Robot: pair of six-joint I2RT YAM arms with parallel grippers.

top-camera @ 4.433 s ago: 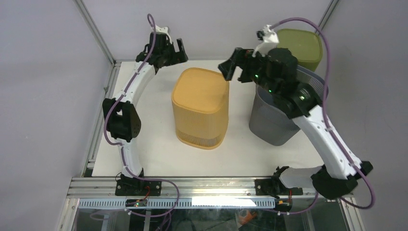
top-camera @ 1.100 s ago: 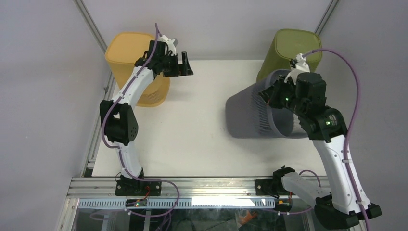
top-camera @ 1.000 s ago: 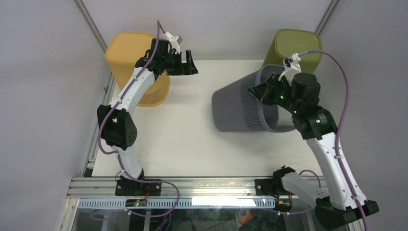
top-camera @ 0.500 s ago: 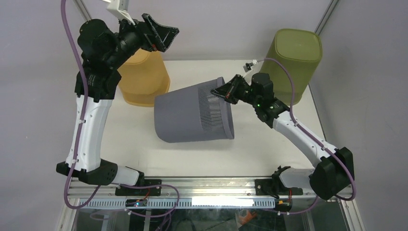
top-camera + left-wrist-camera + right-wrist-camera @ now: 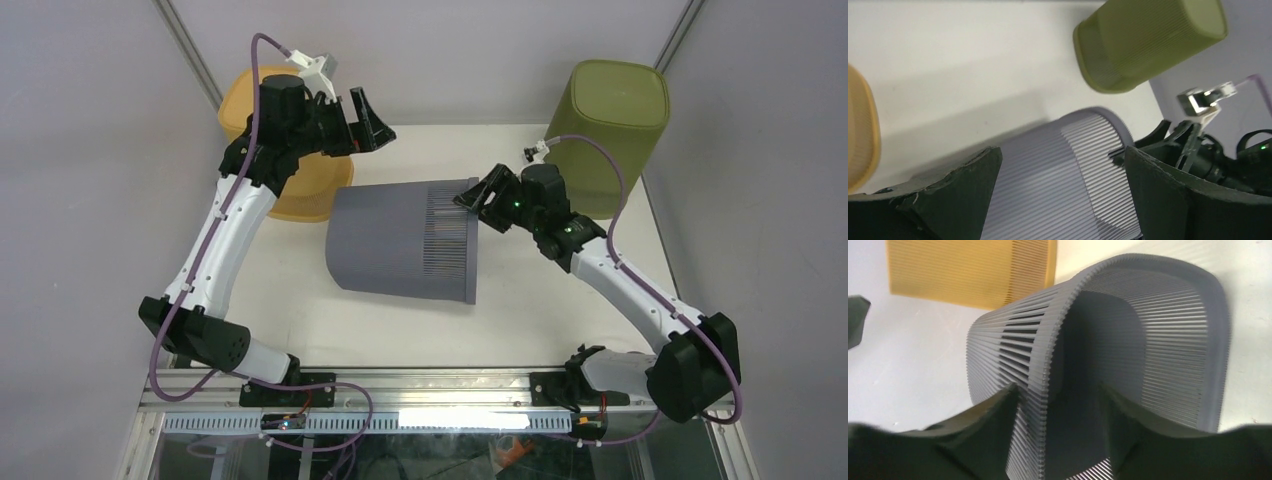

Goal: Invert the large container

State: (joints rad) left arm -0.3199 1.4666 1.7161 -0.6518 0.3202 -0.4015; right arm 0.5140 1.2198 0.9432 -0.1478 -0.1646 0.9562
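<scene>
The large grey ribbed container [image 5: 400, 240] lies on its side in the middle of the white table [image 5: 300, 320], its open mouth facing right. My right gripper [image 5: 478, 197] is at the far part of its rim. In the right wrist view the container [image 5: 1158, 325] fills the frame, and the right gripper [image 5: 1059, 390] straddles the rim: one finger lies against the outside wall, the other is inside with a gap. My left gripper [image 5: 362, 112] is wide open and empty, raised above the container's far side. The left wrist view shows the container [image 5: 1063, 170] below its spread fingers.
A yellow container [image 5: 305, 190] stands upside down at the back left, just behind the grey one; it also shows in the right wrist view [image 5: 968, 270]. A green container [image 5: 615, 120] stands upside down at the back right. Frame posts border the table.
The grey container has gone from tilted in the air to lying on its side on the table. The left arm has swung down and right, toward it. The right gripper stays at the rim.
</scene>
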